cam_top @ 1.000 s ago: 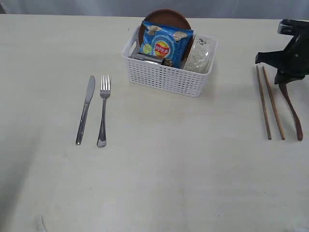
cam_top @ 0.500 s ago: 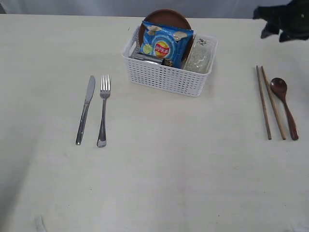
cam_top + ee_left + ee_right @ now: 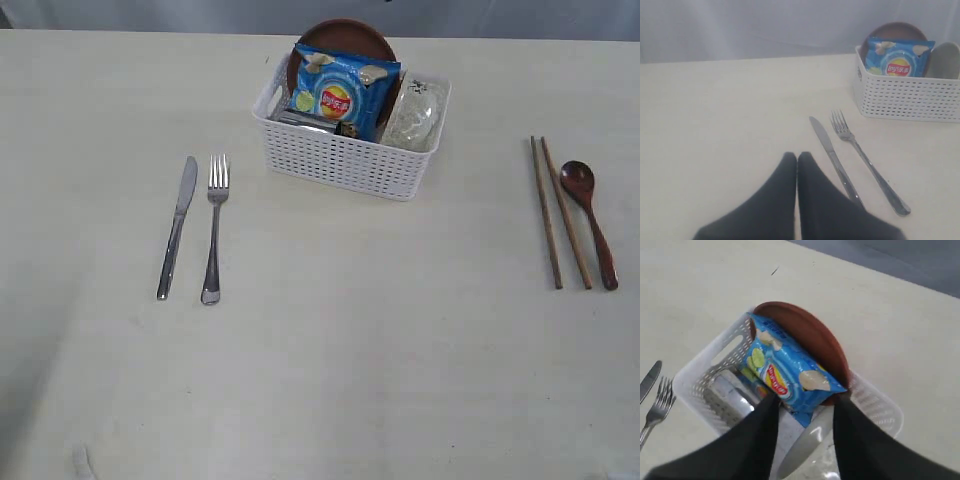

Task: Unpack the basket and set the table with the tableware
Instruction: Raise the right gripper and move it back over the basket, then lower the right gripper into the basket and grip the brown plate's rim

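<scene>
The white basket (image 3: 345, 160) stands at the back middle of the table (image 3: 350, 350). In it are a brown plate (image 3: 345, 32), a blue chip packet (image 3: 340, 92), a cream bowl (image 3: 412, 115) and a steel cup (image 3: 730, 395). A knife (image 3: 177, 225) and fork (image 3: 214, 225) lie side by side at the left. Chopsticks (image 3: 555, 210) and a wooden spoon (image 3: 590, 225) lie at the right. My right gripper (image 3: 807, 399) hovers open over the basket (image 3: 705, 370), holding nothing. My left gripper (image 3: 797, 156) is shut and empty, well above the table and short of the knife (image 3: 832, 160). Neither gripper shows in the exterior view.
A pale curtain runs along the far edge of the table. The chip packet (image 3: 785, 370) leans on the plate (image 3: 810, 332) and covers part of it. The bowl (image 3: 805, 445) stands on its edge at the basket's right end.
My right gripper let go of the spoon beside the chopsticks, rose and left the exterior view. The spoon now lies flat on the table. Nothing else moved.
</scene>
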